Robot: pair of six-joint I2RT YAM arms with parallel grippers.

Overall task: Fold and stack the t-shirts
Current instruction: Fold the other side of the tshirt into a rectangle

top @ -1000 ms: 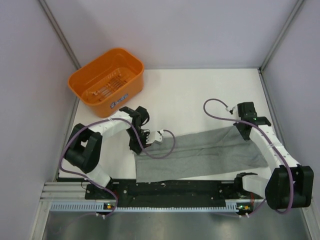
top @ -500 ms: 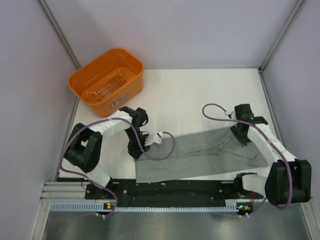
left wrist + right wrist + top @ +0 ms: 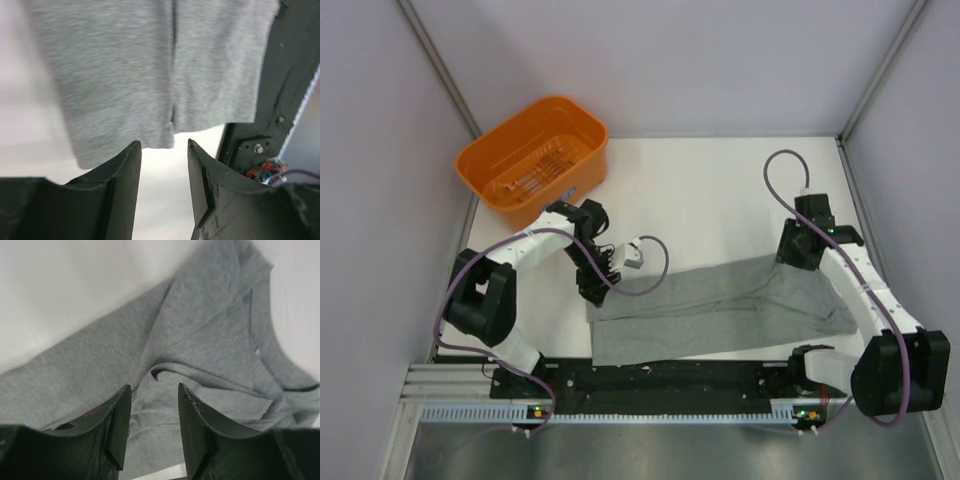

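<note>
Your left hand (image 3: 164, 146) hangs released, nothing between its fingers, just above the left end of the grey t-shirt (image 3: 720, 310). The t-shirt lies in a long band on the desk (image 3: 700, 190) between your two hands. Your right hand (image 3: 154, 388) is also released, empty, over the shirt's rumpled right end.

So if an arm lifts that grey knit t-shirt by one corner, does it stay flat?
Probably not: the grey knit t-shirt lies in soft creases, so it would likely droop. It looks thin, probably light. Pushed, it might bunch, not slide.
</note>
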